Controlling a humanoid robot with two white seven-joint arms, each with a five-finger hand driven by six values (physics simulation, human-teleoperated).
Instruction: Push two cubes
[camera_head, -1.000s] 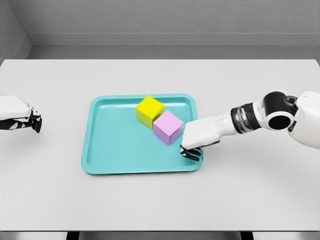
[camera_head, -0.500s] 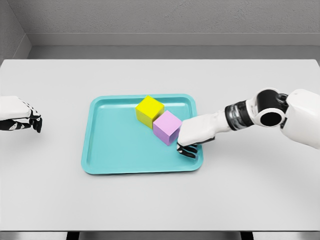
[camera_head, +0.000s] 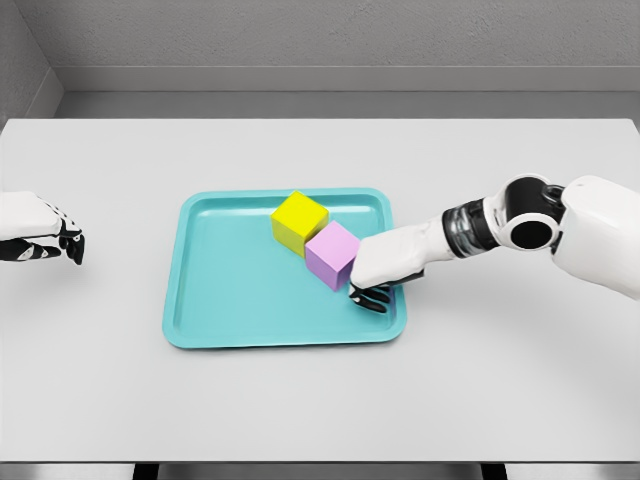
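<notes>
Trouble could come from an off-centre shove: the right hand, fingers curled down and holding nothing, sits against the pink cube, which touches the yellow cube on the tray; they could twist apart

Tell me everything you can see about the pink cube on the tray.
The pink cube is plain, matte and light pink, with sharp edges and no marks. It sits flat inside the teal tray, right of the middle, turned so a corner faces the camera. Its upper-left side meets the yellow cube. The right hand is at its right side, dark fingers curled down onto the tray.
</notes>
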